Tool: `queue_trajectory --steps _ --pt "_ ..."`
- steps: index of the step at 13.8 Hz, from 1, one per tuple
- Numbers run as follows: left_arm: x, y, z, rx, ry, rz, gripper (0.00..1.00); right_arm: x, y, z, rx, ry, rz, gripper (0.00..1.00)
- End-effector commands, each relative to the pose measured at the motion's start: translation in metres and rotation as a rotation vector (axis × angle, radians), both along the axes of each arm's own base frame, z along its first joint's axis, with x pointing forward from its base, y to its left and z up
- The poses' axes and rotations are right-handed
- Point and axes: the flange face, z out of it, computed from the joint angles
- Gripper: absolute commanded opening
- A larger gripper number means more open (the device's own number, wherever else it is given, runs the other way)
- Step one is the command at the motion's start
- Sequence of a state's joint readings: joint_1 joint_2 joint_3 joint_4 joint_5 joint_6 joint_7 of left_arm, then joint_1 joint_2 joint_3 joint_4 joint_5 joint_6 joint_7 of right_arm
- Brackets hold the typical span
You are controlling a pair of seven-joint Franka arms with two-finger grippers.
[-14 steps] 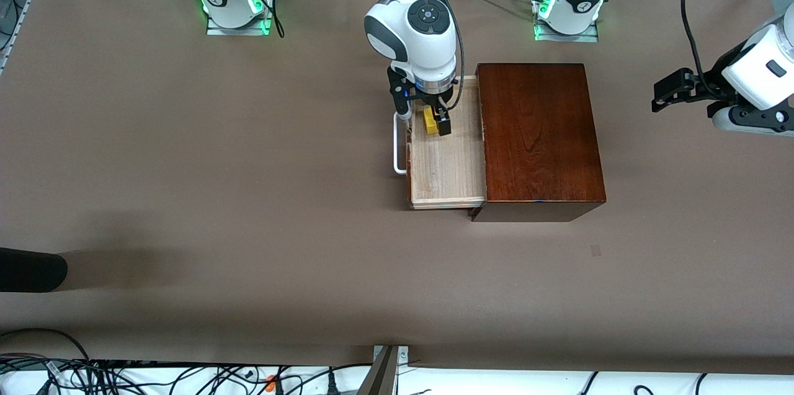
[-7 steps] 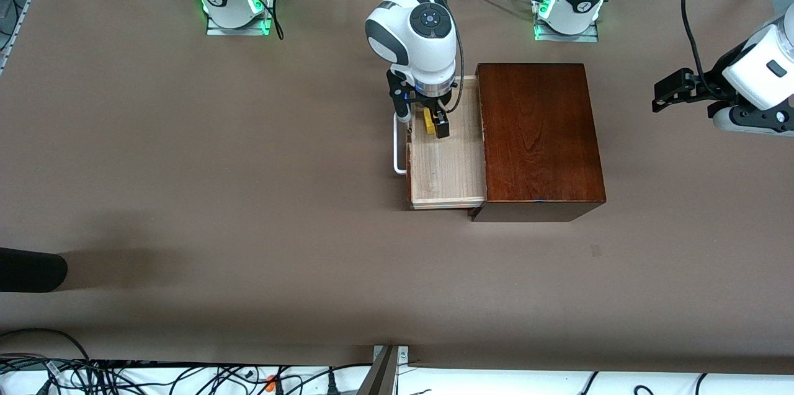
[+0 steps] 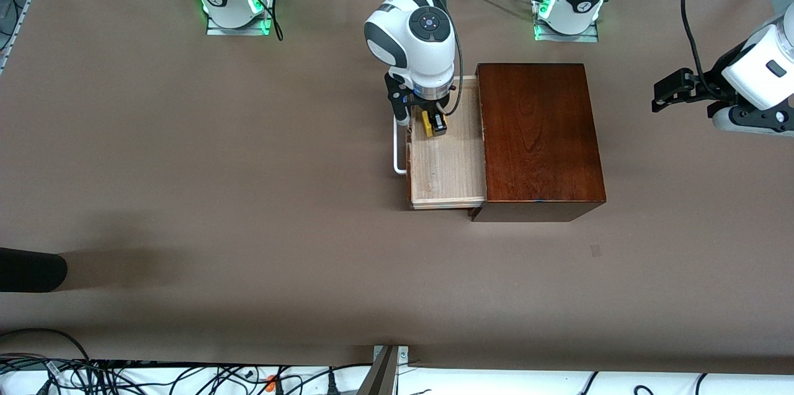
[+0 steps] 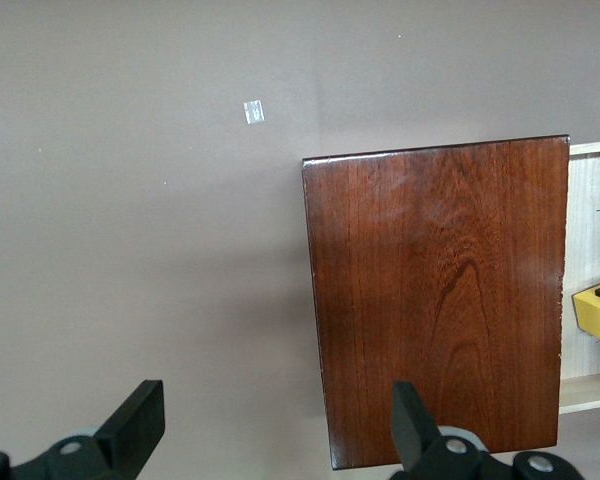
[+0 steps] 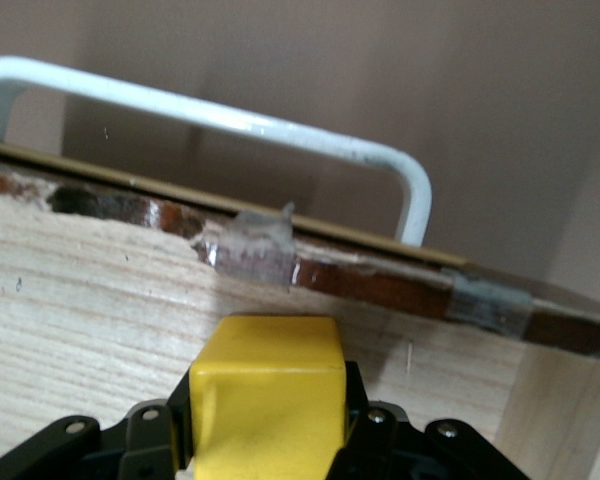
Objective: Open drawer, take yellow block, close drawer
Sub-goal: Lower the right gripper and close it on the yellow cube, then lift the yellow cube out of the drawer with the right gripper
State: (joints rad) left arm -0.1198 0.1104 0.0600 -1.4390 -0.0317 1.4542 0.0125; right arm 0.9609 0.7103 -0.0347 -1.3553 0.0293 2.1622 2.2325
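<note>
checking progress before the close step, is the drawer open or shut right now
Open. The drawer is pulled out of the wooden box, its pale inside showing, and the right gripper holds the yellow block over it.

The yellow block (image 3: 429, 123) sits over the open drawer (image 3: 446, 165), beside its handle (image 3: 397, 146)

We see the right gripper (image 3: 430, 121), clamped on the yellow block (image 3: 428, 123), has lowered slightly over the drawer (image 3: 446, 165). The block now looks more hidden under the wrist.

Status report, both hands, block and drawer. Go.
Right hand shut on yellow block, over open drawer. Left hand open, waiting past the box. Nothing obstructing.
</note>
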Motion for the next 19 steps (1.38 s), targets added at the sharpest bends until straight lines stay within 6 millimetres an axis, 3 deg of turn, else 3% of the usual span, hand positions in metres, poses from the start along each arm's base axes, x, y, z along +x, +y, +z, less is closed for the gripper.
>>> queue_trajectory --steps 1,4,7,9,13,15,17,19 --pt "-0.002 0.002 0.005 0.014 -0.010 -0.004 1.00 0.007 -0.011 0.048 0.002 0.000 0.017 0.05" --pt "-0.002 0.001 0.006 0.013 -0.013 -0.004 1.00 0.014 -0.029 0.106 0.032 -0.017 0.019 0.06" --pt "-0.002 0.002 0.005 0.013 -0.012 -0.001 1.00 0.028 -0.061 0.170 0.102 -0.023 0.092 0.06" --pt "-0.002 0.002 0.005 0.013 -0.012 -0.001 1.00 0.047 -0.097 0.186 0.061 -0.005 0.206 0.06" --pt "-0.003 0.000 0.008 0.009 -0.018 -0.006 1.00 0.095 -0.173 0.193 -0.024 0.001 0.435 0.06" --pt "-0.002 -0.009 0.009 0.006 -0.024 -0.022 1.00 0.120 -0.219 0.196 0.012 0.038 0.516 0.06" --pt "-0.004 -0.030 0.008 -0.031 -0.021 -0.054 1.00 0.144 -0.280 0.188 0.040 0.066 0.615 0.06" --pt "-0.009 -0.063 0.007 -0.071 -0.012 -0.106 1.00 0.161 -0.336 0.167 0.017 0.085 0.766 0.06"
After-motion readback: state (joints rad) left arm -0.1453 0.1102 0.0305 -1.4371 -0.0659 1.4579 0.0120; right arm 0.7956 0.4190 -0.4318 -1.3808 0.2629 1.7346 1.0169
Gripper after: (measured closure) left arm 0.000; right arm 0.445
